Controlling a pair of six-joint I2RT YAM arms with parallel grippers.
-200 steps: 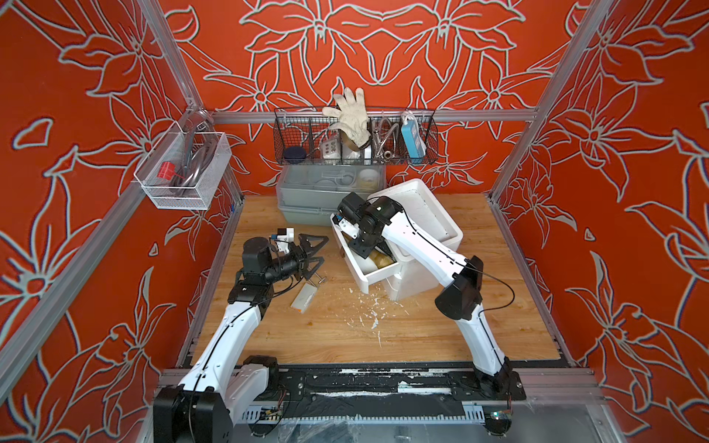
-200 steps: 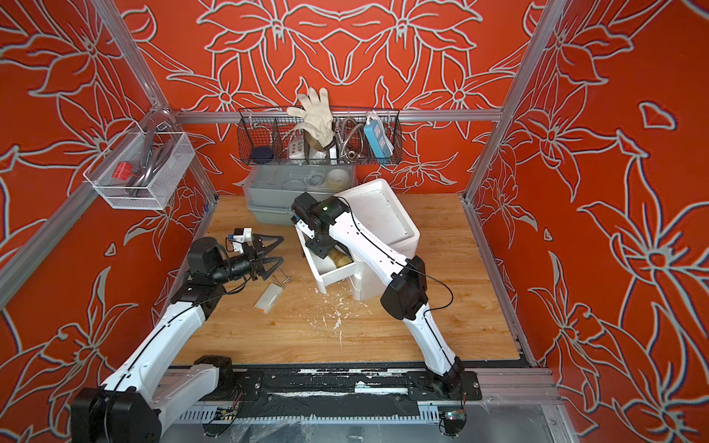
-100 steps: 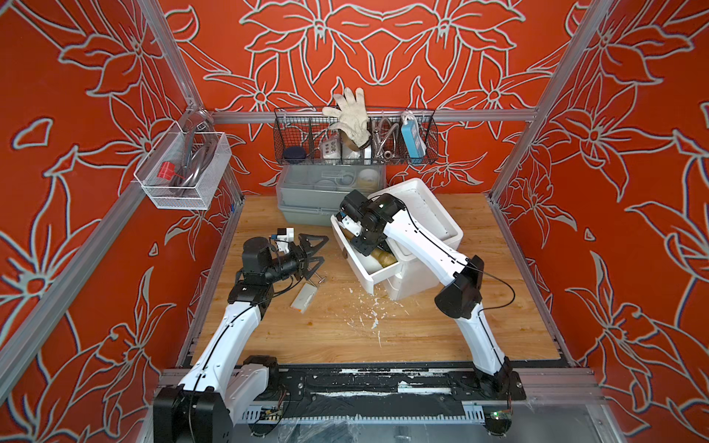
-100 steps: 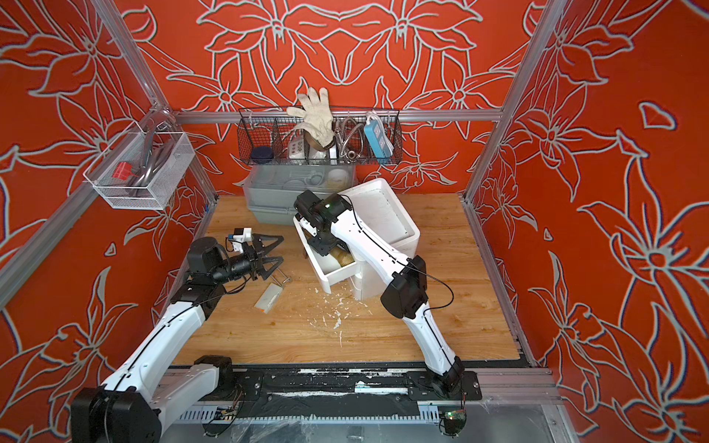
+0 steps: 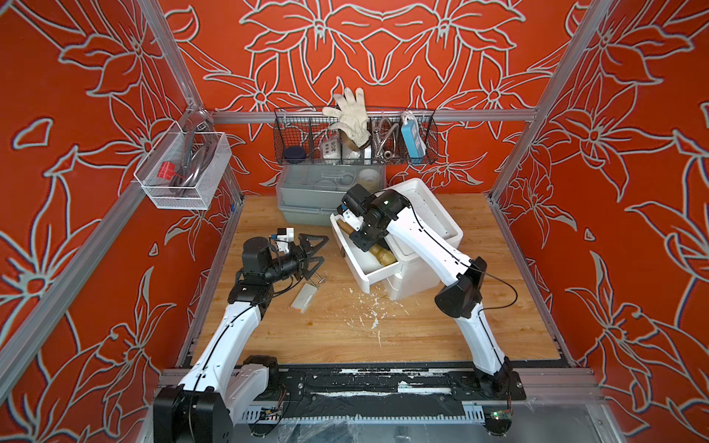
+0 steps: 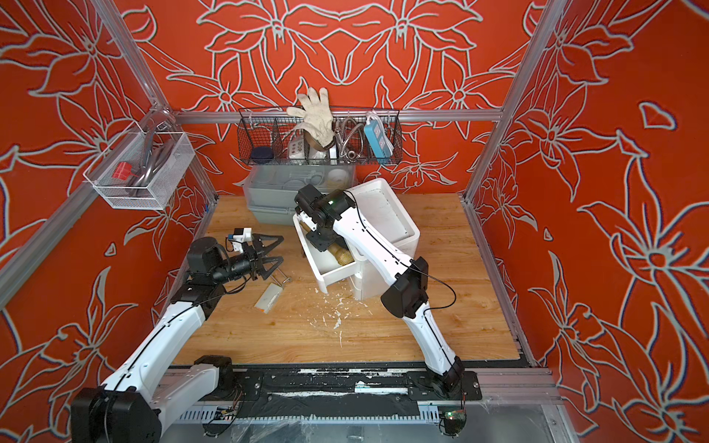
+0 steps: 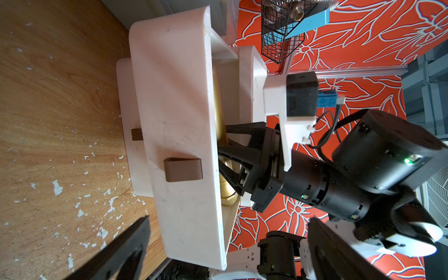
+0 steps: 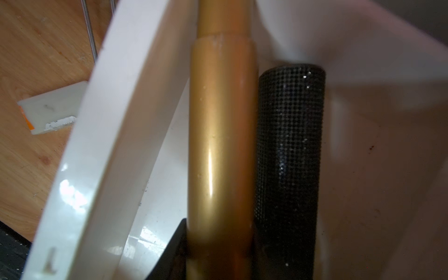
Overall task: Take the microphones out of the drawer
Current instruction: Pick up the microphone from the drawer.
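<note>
The gold microphone (image 8: 221, 145) lies lengthwise in the pulled-out white drawer (image 5: 374, 275), its mesh head (image 5: 383, 256) toward the drawer's front. My right gripper (image 5: 363, 239) reaches down into the drawer and is shut on the microphone's handle. In the right wrist view a separate black textured cylinder lies along one side of it. The left wrist view shows the microphone (image 7: 219, 114) behind the drawer front (image 7: 177, 109). My left gripper (image 5: 316, 251) hovers open and empty left of the drawer, apart from it.
The drawer belongs to a white cabinet (image 5: 426, 230) set askew on the wooden table. A white card (image 5: 304, 299) and a wire clip (image 5: 318, 278) lie under the left gripper. White flakes (image 5: 368, 310) litter the front. A grey bin (image 5: 310, 199) and a wire basket (image 5: 355, 138) stand behind.
My right gripper's jaws have narrowed onto the microphone's handle inside the drawer, and its wrist shifted slightly. The left arm has stayed still.
</note>
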